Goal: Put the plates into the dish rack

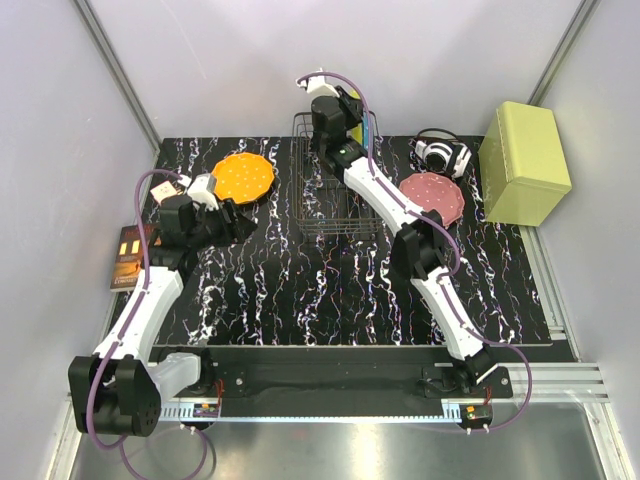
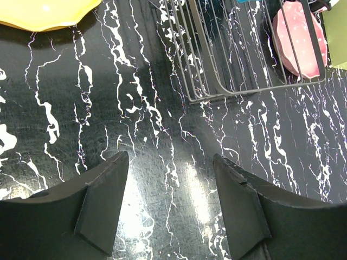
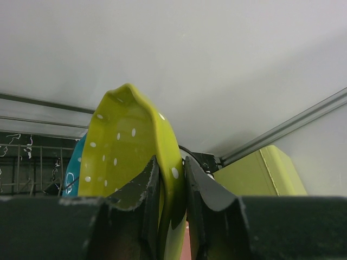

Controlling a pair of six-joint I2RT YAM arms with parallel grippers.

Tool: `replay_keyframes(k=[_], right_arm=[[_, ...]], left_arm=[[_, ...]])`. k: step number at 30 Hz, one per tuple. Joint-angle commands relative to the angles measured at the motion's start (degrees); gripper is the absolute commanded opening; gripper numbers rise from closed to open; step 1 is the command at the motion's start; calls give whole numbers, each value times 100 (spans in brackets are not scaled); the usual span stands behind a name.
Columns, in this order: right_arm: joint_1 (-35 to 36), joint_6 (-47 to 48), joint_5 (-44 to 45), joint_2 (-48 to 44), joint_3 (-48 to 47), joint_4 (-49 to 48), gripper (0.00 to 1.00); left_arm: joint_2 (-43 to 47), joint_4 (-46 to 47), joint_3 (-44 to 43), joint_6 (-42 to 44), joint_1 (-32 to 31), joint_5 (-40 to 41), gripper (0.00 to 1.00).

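Note:
My right gripper (image 3: 171,165) is shut on the rim of the yellow-green plate (image 3: 127,149), holding it upright over the far end of the black dish rack (image 1: 335,185); the plate also shows in the top view (image 1: 353,108). The blue plate (image 3: 73,168) stands on edge just right of it in the rack. The orange plate (image 1: 243,177) lies flat left of the rack, and its edge shows in the left wrist view (image 2: 43,13). The pink plate (image 1: 432,195) lies flat right of the rack, also in the left wrist view (image 2: 301,38). My left gripper (image 2: 171,162) is open and empty over bare table beside the orange plate.
A yellow-green box (image 1: 525,160) stands at the far right, with a white and black headset-like object (image 1: 440,152) beside it. A small brown object (image 1: 130,255) lies at the table's left edge. Grey walls close in the back and sides.

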State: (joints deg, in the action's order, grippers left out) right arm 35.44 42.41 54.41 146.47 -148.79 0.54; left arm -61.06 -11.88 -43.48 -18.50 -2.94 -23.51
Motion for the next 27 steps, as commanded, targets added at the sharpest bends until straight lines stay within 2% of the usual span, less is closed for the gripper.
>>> replay_keyframes(k=[1, 15, 27], right_arm=[[-28, 259, -27, -84, -150, -845, 0], [-28, -5, -150, 83, 78, -599, 0], [-28, 232, -203, 469, 210, -695, 0]], left_arm=[[103, 370, 15, -13, 39, 22, 68], [-55, 362, -2, -4, 39, 22, 68], [-126, 256, -90, -4, 39, -22, 68]])
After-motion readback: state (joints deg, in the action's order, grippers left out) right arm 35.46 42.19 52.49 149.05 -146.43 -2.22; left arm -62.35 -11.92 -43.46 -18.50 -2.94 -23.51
